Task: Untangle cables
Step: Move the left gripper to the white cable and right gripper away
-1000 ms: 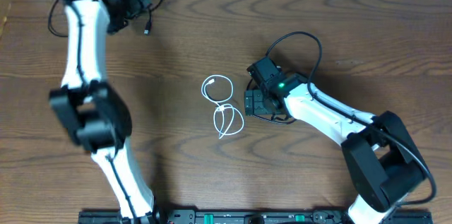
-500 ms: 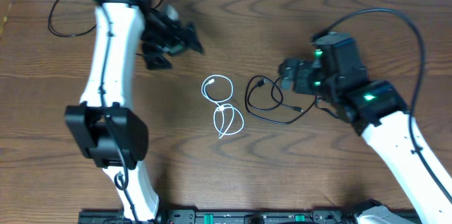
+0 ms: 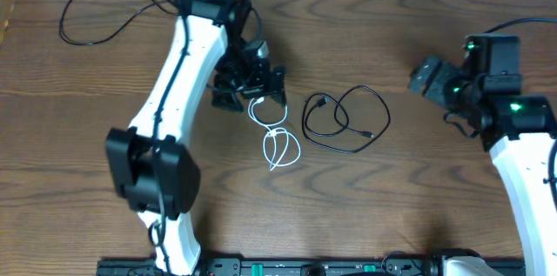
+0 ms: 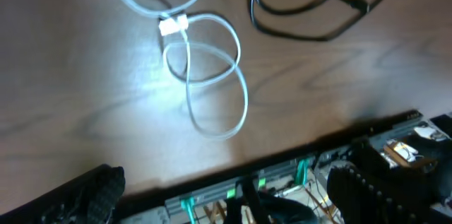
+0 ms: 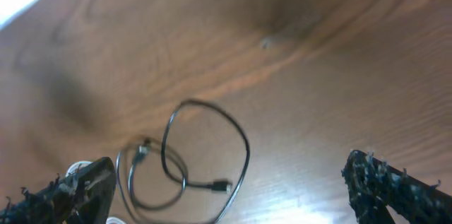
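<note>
We see a thin white cord (image 3: 275, 134) lying mid-table in a loose figure-of-eight of two loops, crossing itself at its small plug. Just to its right, apart from it, lies a thin black cord (image 3: 304, 121) in overlapping loops, both plugs showing. A second thin black cord (image 3: 62, 25) curves openly near the table's far-left corner, well apart.

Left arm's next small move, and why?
Probably lower the left gripper, fingers open, onto the upper loop of the white cable beneath it. That cable lies coiled over itself, while the black cable beside it lies apart, already free.
</note>
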You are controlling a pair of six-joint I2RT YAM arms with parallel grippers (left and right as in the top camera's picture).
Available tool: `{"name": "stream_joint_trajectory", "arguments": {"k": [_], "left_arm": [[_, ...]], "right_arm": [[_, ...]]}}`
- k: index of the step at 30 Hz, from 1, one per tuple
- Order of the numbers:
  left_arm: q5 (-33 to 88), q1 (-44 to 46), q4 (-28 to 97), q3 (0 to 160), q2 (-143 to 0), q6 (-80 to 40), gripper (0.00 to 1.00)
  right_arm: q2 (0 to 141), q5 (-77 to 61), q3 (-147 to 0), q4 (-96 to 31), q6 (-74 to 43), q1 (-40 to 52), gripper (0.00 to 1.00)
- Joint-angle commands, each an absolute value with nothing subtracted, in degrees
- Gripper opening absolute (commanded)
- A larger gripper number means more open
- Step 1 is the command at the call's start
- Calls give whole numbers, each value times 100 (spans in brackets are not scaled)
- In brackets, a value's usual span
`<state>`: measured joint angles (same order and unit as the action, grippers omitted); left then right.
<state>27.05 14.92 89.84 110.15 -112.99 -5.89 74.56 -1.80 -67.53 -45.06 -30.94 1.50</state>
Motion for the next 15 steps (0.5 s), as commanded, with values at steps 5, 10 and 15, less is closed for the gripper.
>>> {"name": "stream_joint_trajectory", "arguments": {"k": [5,10,15], "left_arm": [[2029,1962,9083,10438,-10025,-438,98],[2029,2401,8071,9336,-9961,-895,98],[2027,2617,6733,8154,-9998,-1299,95]], "right_arm": [[7703,502,-6772,-4115,-3081,-298,99],[8001,504,-6772,-4182,-3079,-349,99],[8086,502,-6772,-4222,-3079,-342,99]]}}
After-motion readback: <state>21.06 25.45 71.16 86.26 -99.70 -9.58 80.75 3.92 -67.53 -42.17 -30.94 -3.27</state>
